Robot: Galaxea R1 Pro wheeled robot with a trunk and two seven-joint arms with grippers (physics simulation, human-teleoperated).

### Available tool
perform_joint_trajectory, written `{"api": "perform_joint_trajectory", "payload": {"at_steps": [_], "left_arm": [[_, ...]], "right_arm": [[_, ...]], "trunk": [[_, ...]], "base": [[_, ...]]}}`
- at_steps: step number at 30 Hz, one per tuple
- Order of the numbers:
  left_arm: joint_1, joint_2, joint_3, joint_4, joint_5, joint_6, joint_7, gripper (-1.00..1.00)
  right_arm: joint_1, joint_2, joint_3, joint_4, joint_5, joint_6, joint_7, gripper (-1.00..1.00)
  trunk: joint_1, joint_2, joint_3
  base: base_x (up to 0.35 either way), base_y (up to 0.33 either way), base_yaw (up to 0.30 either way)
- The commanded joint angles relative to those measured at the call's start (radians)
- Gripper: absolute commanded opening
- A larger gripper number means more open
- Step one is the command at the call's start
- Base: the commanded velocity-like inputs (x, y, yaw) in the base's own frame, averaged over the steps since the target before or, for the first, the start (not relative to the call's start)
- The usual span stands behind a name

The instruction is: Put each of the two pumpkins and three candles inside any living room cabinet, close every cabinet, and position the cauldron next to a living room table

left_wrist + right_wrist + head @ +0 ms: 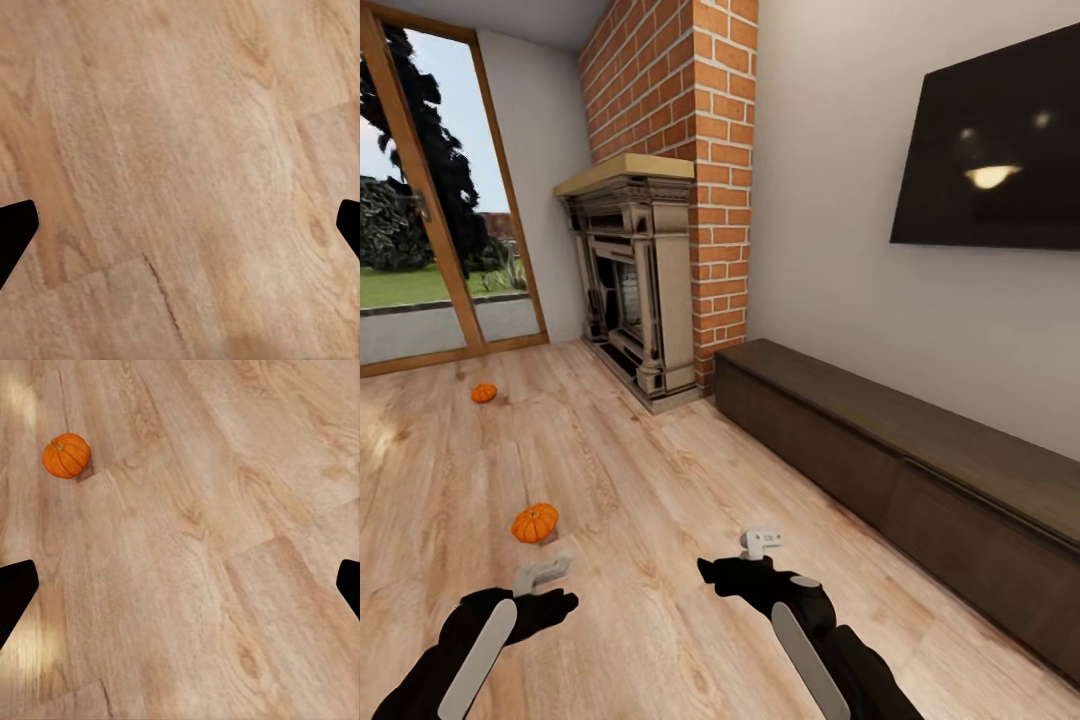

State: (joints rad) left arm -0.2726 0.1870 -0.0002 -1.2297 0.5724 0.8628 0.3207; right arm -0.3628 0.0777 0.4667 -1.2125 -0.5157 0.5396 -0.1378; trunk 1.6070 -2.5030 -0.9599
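Your three cameras: one high and wide, two low over floorboards.
Your head view looks forward and down, cabinet (920, 450) at two o'clock; both wrist views face the wood floor (180, 150) closely, the right sharing the nearer pumpkin (66, 455) (535, 522).

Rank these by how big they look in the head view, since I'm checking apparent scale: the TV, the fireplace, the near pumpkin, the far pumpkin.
1. Fireplace and TV: look alike in area, unranked.
2. Near pumpkin.
3. Far pumpkin: looks smallest, though it lies farther from the camera, so true size may match.
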Motion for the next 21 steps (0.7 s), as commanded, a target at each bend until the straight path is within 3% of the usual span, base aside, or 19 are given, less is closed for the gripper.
{"api": "perform_joint_trajectory", "payload": {"at_steps": [1,8,9,14,21], "left_arm": [[0.0,0.001,0.0,0.005,0.005,-0.003,0.003,1.0],[0.0,0.001,0.001,0.009,-0.034,-0.042,-0.036,1.0],[0.0,0.001,0.0,0.009,-0.555,-0.39,-0.638,1.0],[0.0,0.001,0.0,0.009,-0.554,-0.39,-0.637,1.0],[0.0,0.001,0.0,0.009,-0.555,-0.39,-0.637,1.0]], "right_arm": [[-0.001,-0.002,0.002,0.004,-0.011,-0.003,-0.004,1.0],[-0.001,0.002,0.003,0.044,-0.014,-0.042,0.023,1.0],[-0.001,0.004,0.003,0.186,-0.014,-0.14,0.02,1.0],[-0.001,0.006,0.008,0.26,-0.002,-0.149,0.018,1.0],[0.0,0.007,0.011,0.281,0.003,-0.181,0.019,1.0]], "trunk": [[0.0,0.0,-0.001],[0.0,0.0,-0.001],[0.0,0.0,-0.001],[0.0,0.0,-0.004],[0.0,0.0,-0.006]], "base": [[-0.002,0.086,0.0],[-0.001,0.106,0.014],[0.0,0.021,0.14],[0.0,0.007,0.196],[0.0,0.001,0.058]]}}
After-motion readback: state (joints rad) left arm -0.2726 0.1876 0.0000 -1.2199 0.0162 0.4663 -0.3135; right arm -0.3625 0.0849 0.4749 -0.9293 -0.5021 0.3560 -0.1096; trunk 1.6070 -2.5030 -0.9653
